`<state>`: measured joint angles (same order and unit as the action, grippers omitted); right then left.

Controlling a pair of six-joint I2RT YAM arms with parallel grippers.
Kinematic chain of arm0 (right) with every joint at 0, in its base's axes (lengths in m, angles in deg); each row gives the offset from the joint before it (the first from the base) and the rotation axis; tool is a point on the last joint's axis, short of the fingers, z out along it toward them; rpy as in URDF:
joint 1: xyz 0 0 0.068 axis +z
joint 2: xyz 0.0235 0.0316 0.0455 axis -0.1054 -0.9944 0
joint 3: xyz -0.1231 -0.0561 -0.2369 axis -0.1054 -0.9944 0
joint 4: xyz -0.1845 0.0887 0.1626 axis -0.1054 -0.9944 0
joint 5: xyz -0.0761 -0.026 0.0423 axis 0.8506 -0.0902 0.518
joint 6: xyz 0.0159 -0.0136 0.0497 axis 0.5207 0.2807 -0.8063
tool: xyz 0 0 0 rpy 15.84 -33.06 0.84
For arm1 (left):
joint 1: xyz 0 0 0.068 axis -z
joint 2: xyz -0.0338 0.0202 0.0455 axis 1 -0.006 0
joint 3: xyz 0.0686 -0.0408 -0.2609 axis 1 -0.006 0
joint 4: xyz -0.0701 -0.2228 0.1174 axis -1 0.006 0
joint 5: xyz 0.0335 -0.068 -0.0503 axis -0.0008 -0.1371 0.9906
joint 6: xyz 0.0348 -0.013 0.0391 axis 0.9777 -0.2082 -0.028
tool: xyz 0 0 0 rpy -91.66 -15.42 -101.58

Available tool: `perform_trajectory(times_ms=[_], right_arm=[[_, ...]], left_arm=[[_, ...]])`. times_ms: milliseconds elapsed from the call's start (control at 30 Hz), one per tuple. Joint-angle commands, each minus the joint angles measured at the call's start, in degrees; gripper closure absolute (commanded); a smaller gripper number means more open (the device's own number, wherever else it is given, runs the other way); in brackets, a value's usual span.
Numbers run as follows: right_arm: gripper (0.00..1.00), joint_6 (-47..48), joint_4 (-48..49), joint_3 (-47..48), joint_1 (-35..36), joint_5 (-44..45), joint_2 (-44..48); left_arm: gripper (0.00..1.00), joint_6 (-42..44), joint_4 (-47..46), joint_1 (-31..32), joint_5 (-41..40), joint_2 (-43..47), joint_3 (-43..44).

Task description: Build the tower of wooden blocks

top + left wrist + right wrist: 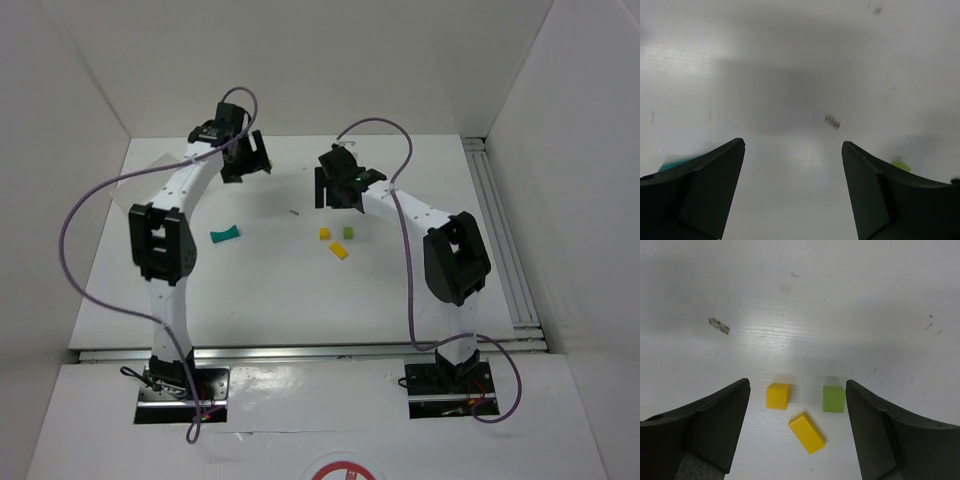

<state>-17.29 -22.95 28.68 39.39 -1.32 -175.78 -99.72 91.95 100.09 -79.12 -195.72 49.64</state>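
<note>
Hovering empty, jaws wide, the right gripper point(797, 384) frames the green block point(833, 399); a yellow cube point(778, 396) stands just beside it, likely pillars for the teal arch point(226, 234) lying well apart. The left gripper point(793, 142) gapes empty.

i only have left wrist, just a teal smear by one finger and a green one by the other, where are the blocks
Observer: The teal arch lies alone on the table, on the left arm's side.
Operator: and the green one
Observer: The green cube sits next to a yellow cube, with a gap between them, just ahead of the open right gripper.
Operator: anything stacked yet
Observer: No. A longer yellow block lies flat and skewed beside that pair, on the side nearer the arm bases.
</note>
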Motion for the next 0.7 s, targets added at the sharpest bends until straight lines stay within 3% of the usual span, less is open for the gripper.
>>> perform_trajectory(times_ms=[0,100,300,433,667], right_arm=[[0.16,0.6,-0.8,3.2,0.9,-0.4,0.7],[0.15,0.6,0.7,1.2,0.9,-1.1,2.2],[0.15,0.0,0.1,-1.8,0.4,-1.2,6.2],[0.15,-0.5,0.1,-4.8,-0.7,-1.1,9.7],[0.15,-1.0,-0.7,-7.2,-2.4,-1.1,12.2]], left_arm=[[0.09,1.4,4.9,0.2,-1.6,-14.6,20.9],[0.06,2.1,7.2,0.7,-2.2,-27.4,36.2],[0.02,2.6,-10.5,0.7,-5.8,-29.4,29.6],[0.02,5.6,-13.0,0.7,-9.1,-34.3,34.3],[0.01,8.9,-17.6,1.3,-13.2,-38.0,34.3]])
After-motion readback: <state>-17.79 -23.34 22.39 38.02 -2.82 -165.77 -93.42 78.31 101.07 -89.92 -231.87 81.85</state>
